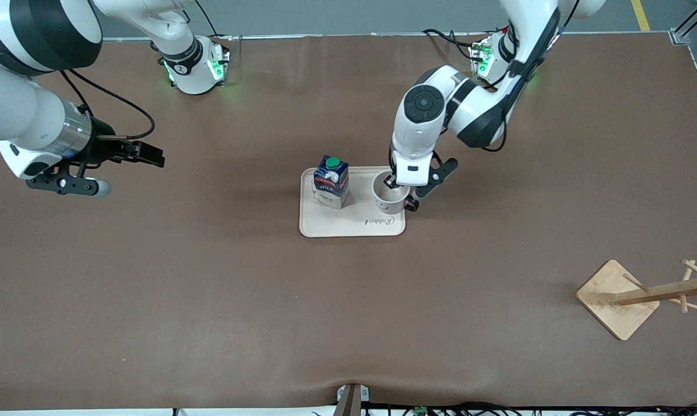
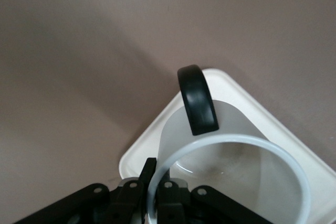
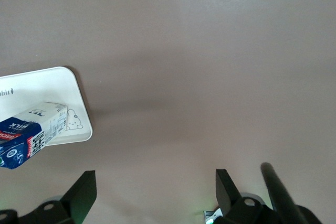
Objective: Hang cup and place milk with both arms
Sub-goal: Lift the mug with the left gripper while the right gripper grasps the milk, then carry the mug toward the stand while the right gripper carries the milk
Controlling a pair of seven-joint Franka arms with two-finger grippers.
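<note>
The white cup (image 1: 390, 199) is held upright above a cream tray (image 1: 352, 226), at the tray's edge toward the left arm's end. My left gripper (image 1: 396, 184) is shut on the cup's rim, with one finger inside and one outside. The left wrist view shows the gripper (image 2: 157, 174), the rim (image 2: 294, 166) and the black handle (image 2: 197, 99). The dark blue milk carton (image 1: 331, 180) with a green cap stands on the tray. My right gripper (image 1: 155, 156) is open and empty, up over bare table toward the right arm's end. It also shows in its wrist view (image 3: 153, 177), as does the milk (image 3: 31, 132).
A wooden cup rack (image 1: 637, 294) with pegs stands on a square base toward the left arm's end, nearer to the front camera than the tray. The brown table (image 1: 210, 289) lies around the tray.
</note>
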